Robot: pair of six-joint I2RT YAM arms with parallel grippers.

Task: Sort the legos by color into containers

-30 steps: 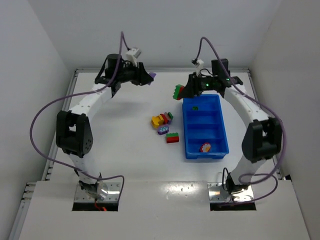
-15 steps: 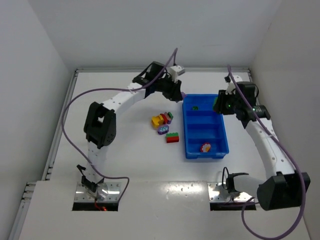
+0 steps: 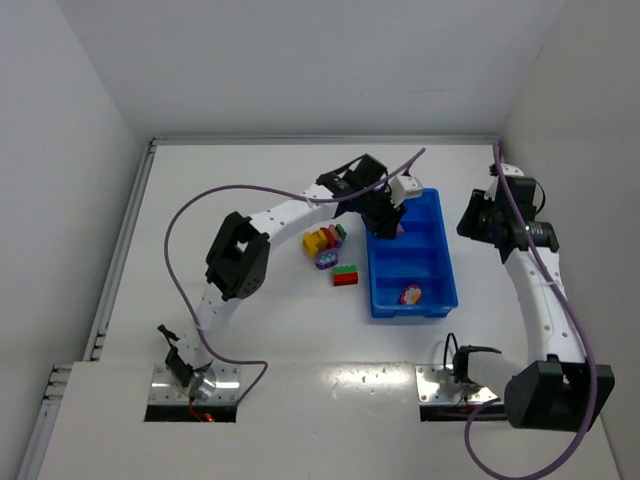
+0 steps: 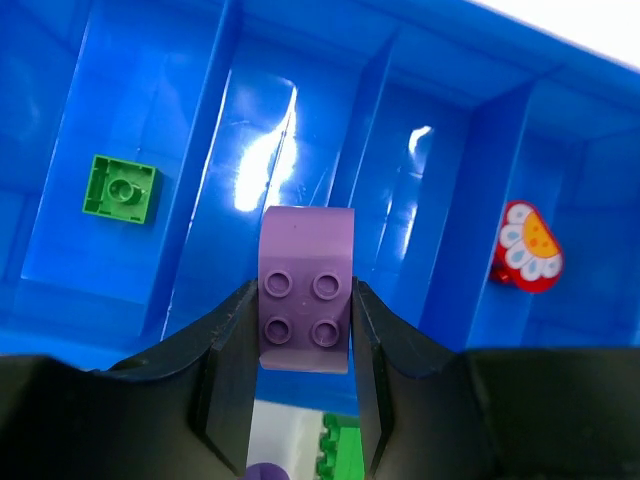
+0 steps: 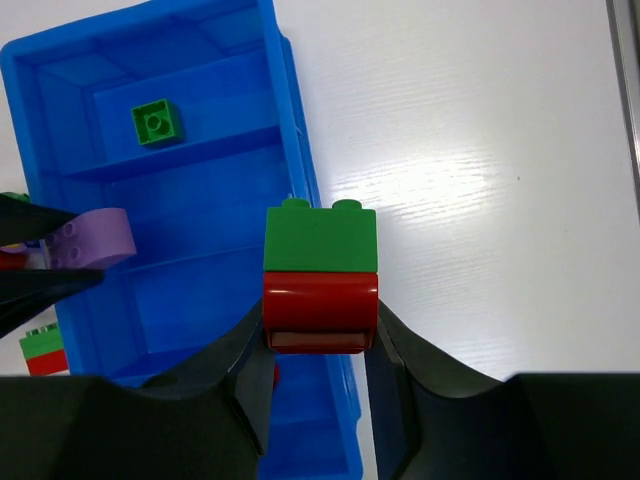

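Bricks of glossy moulded plastic are seen loose on the smooth white bench [image 3: 230, 200], just left of the tray: a yellow-and-red cluster [image 3: 320, 240], a small purple piece [image 3: 325, 260] and a green-over-red block [image 3: 344, 275]. Next, a matte lilac brick [image 4: 306, 303], with four round studs on its face and one end rounded, is clamped between the black left fingers [image 4: 232, 360] and held above the middle sections of the tray [image 3: 372, 290], a bright blue, shiny rectangular tub split by cross walls into four. A square green brick [image 4: 121, 189] with one round mark at its centre is lying in the far end section, and a red piece [image 4: 528, 247] printed with a white-and-orange flower lies in the near end one. Just beside the tray's right wall, a two-coloured brick [image 5: 320, 275], green on top of glossy rounded red, is gripped by the right fingers [image 5: 385, 380].
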